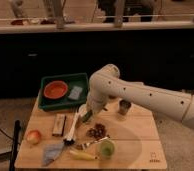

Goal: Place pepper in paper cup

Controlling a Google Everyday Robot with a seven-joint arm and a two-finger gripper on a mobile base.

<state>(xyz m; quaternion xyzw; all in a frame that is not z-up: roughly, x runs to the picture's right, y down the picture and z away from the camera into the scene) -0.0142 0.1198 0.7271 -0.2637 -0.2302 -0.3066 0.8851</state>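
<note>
One dark pepper [86, 117] sits pinched in the pincer [87, 118], just beside the paper cup [83, 109].

arm [140, 95] runs off the right edge, base not visible. hand [86, 116] sits well above the tabletop [130, 145], too blurred to read. paper cup [82, 108] mostly covered by the hand. pepper [86, 117] barely resolvable at the hand tip.

Wooden table [135, 145], pale top (light-toned, one rounded pale patch). Speckled grey floor [10, 107] around it. Dark cabinet front [65, 55] behind, under a pale counter edge [90, 27]. Lighting dim, warm.

The gripper [86, 116] is well above the table's middle.
</note>
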